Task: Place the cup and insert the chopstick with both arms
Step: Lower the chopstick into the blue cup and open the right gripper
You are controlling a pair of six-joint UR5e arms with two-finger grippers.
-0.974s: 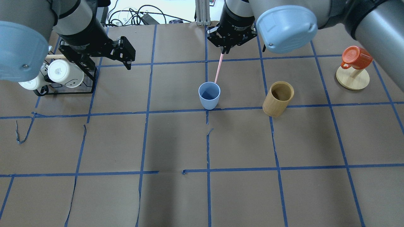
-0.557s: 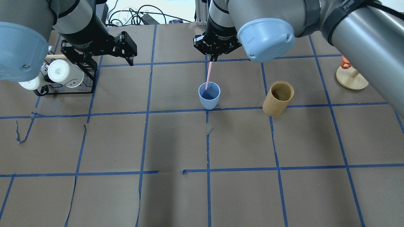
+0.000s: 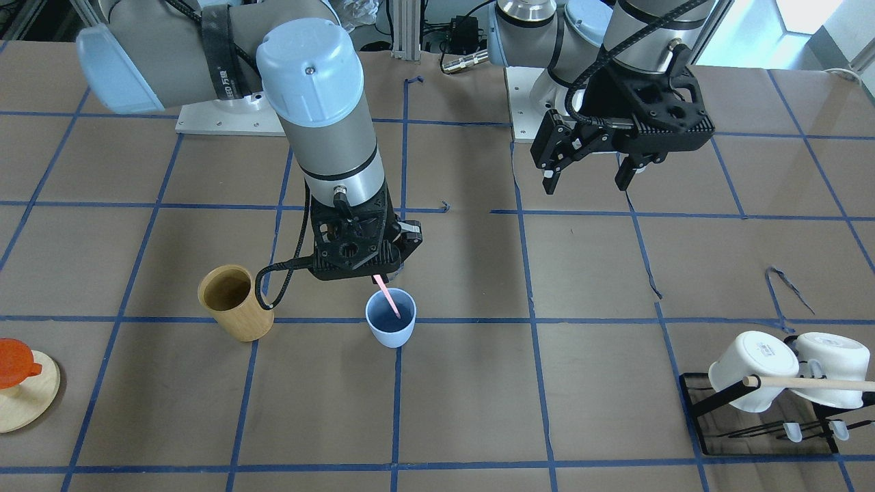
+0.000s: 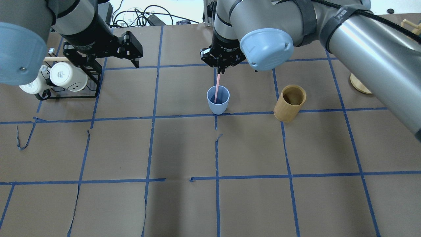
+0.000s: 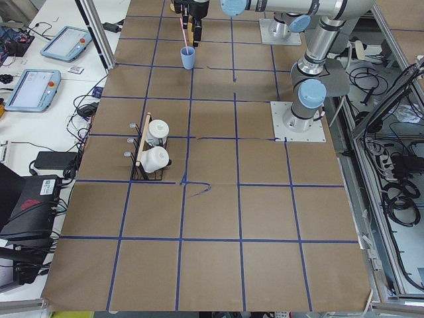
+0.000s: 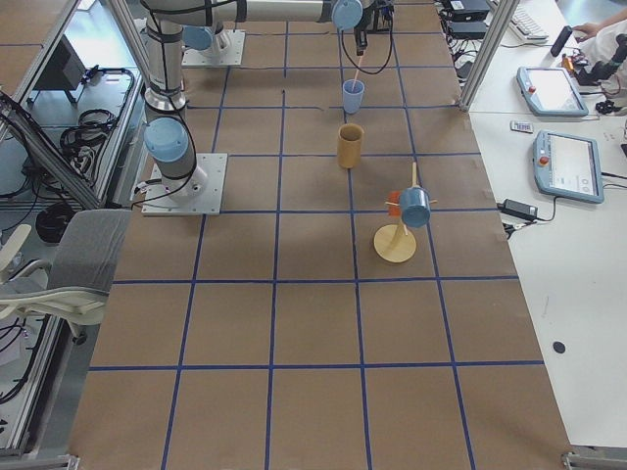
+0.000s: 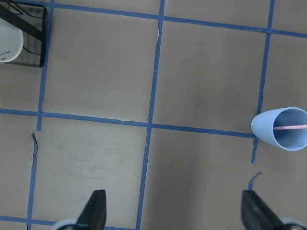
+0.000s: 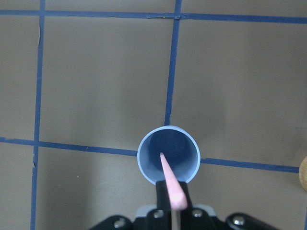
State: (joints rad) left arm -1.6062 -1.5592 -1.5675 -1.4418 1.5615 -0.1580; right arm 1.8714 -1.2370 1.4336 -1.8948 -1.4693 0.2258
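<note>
The pale blue cup [image 4: 217, 102] stands upright near the table's middle; it also shows in the front view [image 3: 390, 330] and the left wrist view [image 7: 280, 135]. My right gripper [image 4: 220, 67] is shut on the top of a pale pink chopstick [image 4: 216, 89] just above the cup. The chopstick slants down with its lower end inside the cup [image 8: 148, 158], as the right wrist view [image 8: 170, 187] and the front view [image 3: 387, 298] show. My left gripper [image 4: 130, 57] is open and empty, raised above the table well to the left of the cup [image 3: 588, 181].
A tan wooden holder [image 4: 289, 103] stands to the right of the cup. A black rack with white mugs [image 4: 65, 79] sits at the far left, under my left arm. A wooden stand with an orange mug [image 3: 17, 383] is at the far right.
My right gripper has moved left and over the cup, and the chopstick's lower end has gone from behind the rim into the cup. The left gripper has barely moved.
</note>
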